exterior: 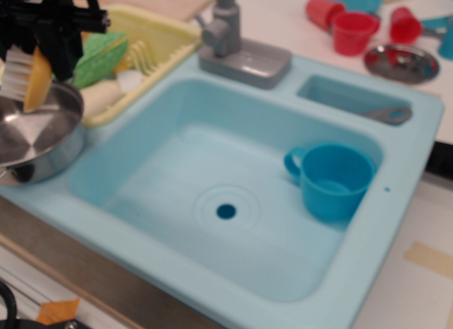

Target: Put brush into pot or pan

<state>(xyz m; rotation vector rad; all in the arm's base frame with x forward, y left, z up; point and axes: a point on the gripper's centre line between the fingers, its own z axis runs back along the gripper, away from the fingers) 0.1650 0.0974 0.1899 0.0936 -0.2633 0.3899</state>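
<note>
Pale table (pixel 297 18) bearing a light-blue sink unit (pixel 396 223) with grey faucet (pixel 233 39); wooden edge (pixel 85 272) in front.

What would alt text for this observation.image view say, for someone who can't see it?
A black end effector holds a yellow brush with white bristles over a steel pot at the left edge of a light blue toy sink. A blue cup stands in the basin, a yellow rack sits behind the pot, and red cups and a steel lid lie beyond.
</note>
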